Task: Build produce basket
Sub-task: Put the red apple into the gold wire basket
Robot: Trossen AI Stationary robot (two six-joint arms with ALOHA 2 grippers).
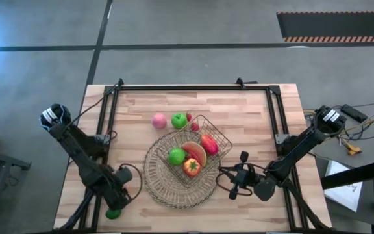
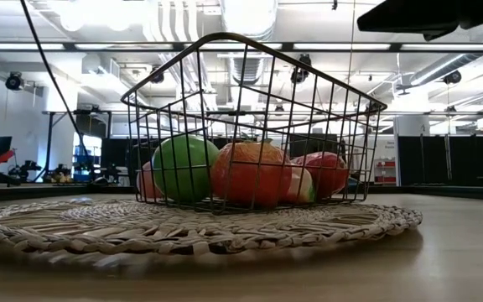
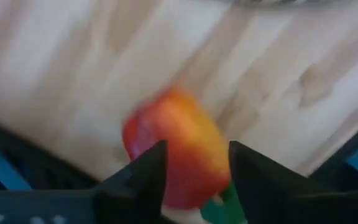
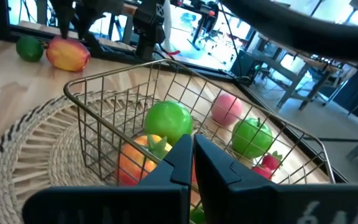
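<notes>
Basket: the wire basket [image 1: 199, 151] stood on the round woven mat [image 1: 158, 179], toward the mat's far right part, near the table's middle.
Basket contents: a green apple [image 1: 176, 156], a watermelon slice [image 1: 195, 153], a red-yellow bell pepper [image 1: 191, 168] and a red fruit [image 1: 209, 144].
Loose produce, far side: a pink peach [image 1: 159, 121], a second green apple [image 1: 179, 120] and strawberries [image 1: 194, 125] lay on the table [image 1: 271, 117] just beyond the basket.
Loose produce, near left: a mango [image 3: 178, 155] and a green lime [image 1: 113, 213] lay together at the table's near-left edge.
Left gripper: the left gripper [image 3: 196, 175] was over the mango, fingers partly open on either side of it; contact could not be told.
Right gripper: the right gripper [image 1: 226, 182] waited just right of the mat, fingers closed, empty.
Writing: none readable.
</notes>
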